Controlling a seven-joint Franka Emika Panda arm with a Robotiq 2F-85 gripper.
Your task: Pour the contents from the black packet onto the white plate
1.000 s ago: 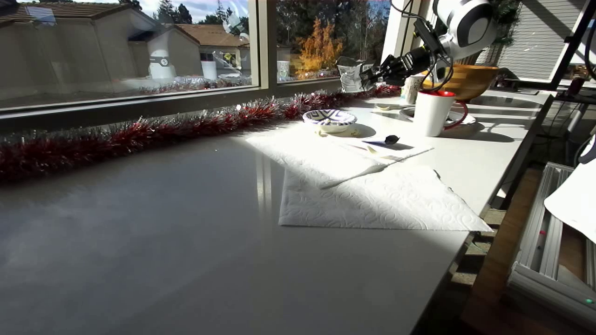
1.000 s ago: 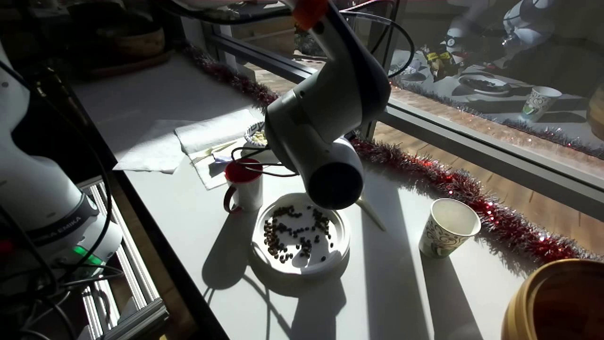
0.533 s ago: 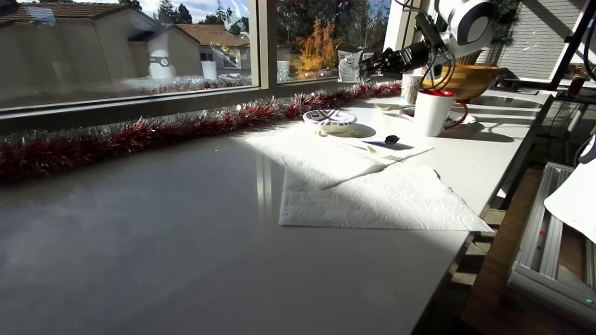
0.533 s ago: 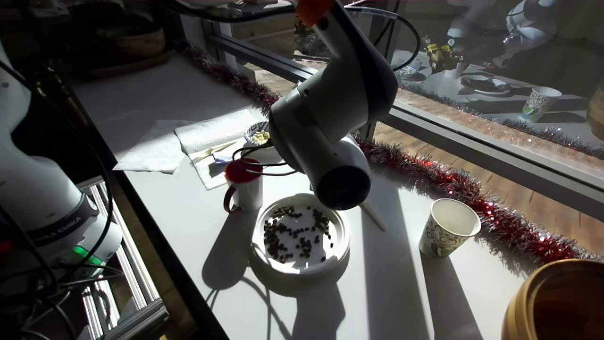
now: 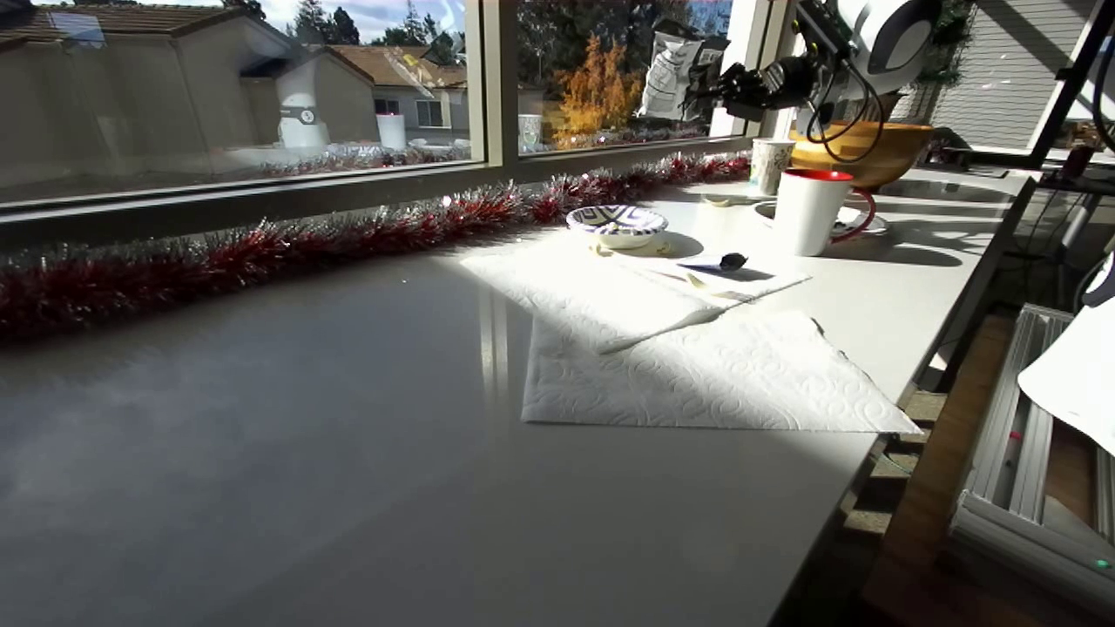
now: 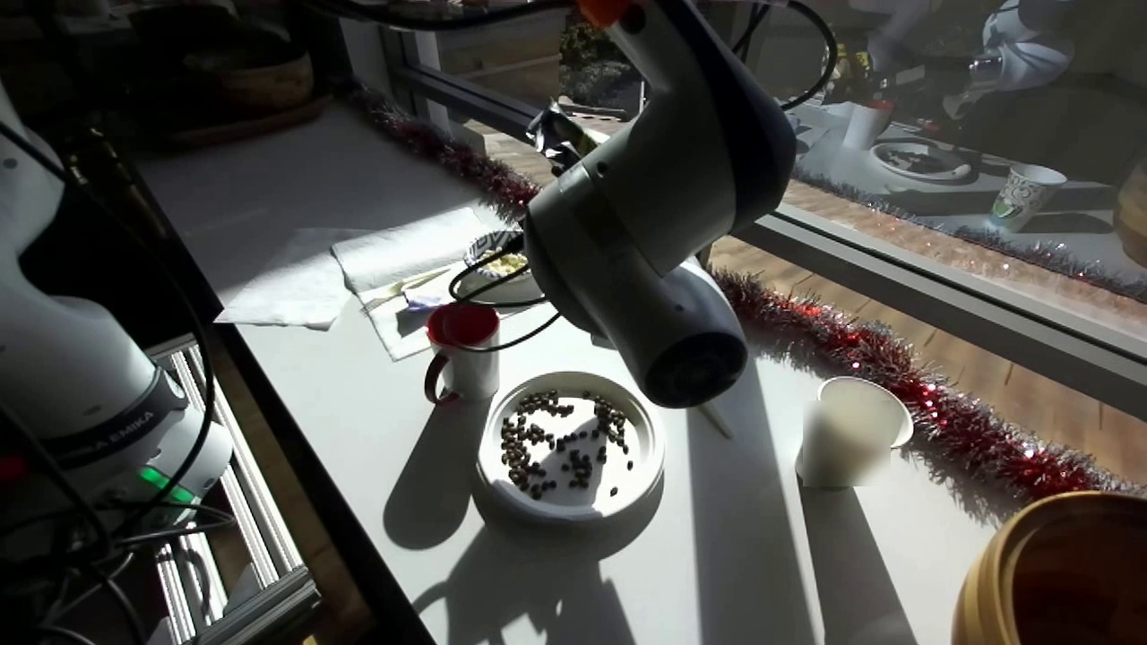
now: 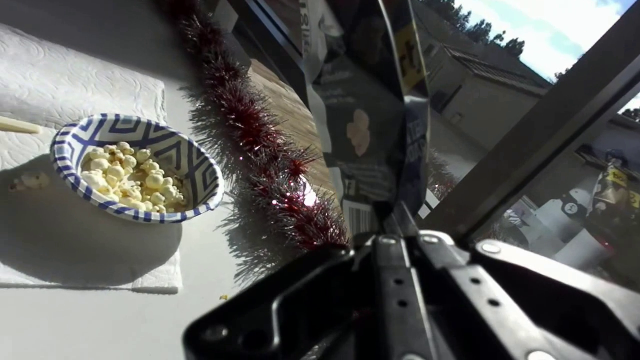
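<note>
1. Your gripper is clenched on the packet, pinching its low end beside the barcode. The upper end runs out of the wrist view, so you cannot check the mouth from there.

2. What has just changed is the pose: in an exterior view the packet rides higher than a moment ago, with more of its length on show. That reads as a lift rather than a pour; you see nothing falling from it.

3. Next out, left of the packet in the wrist view, come the tinsel and then the bowl, which holds popcorn. The plate is outside that view, so tipping here would probably spill into the tinsel or the bowl.

4. Farther off, the mug stands upright just beside the plate; it could get knocked if you come in low.

5. Farthest from the gripper, the plate lies on the tabletop and looks unchanged, dark bits scattered over it; you cannot tell whether these came from the packet. The packet is well apart from it, and your next move is likely lowering it by the window and letting go.
</note>
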